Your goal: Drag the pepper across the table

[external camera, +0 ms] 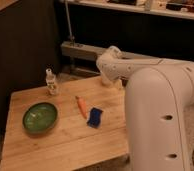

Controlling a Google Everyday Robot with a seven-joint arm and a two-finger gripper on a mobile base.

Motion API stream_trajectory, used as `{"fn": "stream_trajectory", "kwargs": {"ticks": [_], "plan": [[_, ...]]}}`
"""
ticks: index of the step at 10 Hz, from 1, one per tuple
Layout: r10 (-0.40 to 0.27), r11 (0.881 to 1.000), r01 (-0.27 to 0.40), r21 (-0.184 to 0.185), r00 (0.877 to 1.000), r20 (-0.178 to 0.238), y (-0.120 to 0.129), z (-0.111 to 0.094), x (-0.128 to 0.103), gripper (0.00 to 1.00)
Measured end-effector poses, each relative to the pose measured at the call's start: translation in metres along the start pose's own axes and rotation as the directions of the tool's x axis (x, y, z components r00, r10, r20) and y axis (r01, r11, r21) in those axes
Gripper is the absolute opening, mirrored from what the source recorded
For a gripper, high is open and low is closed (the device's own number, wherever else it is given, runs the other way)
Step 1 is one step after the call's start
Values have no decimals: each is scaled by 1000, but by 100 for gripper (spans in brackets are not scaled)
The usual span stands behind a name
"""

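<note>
White arm (157,105) looms beside the pepper (81,106), its tool open.

The light wooden butcher-block table (65,145) carries four things. A dark green round bowl (40,117) sits toward its left side, and a small clear bottle (51,82) stands upright near the far left edge. The slender orange pepper (81,106) lies about mid-table. Just beside its near end rests a blue rectangular block (94,117), possibly a sponge.
</note>
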Motion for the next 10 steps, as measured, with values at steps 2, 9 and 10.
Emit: {"fn": "stream_trajectory", "kwargs": {"ticks": [2,9,10], "plan": [[0,1000,0,0,1000,0,0,0,0,77],[-7,1000,7,7,1000,0,1,-1,-1,77],[-24,999,24,45,1000,12,7,-8,-1,77]]}}
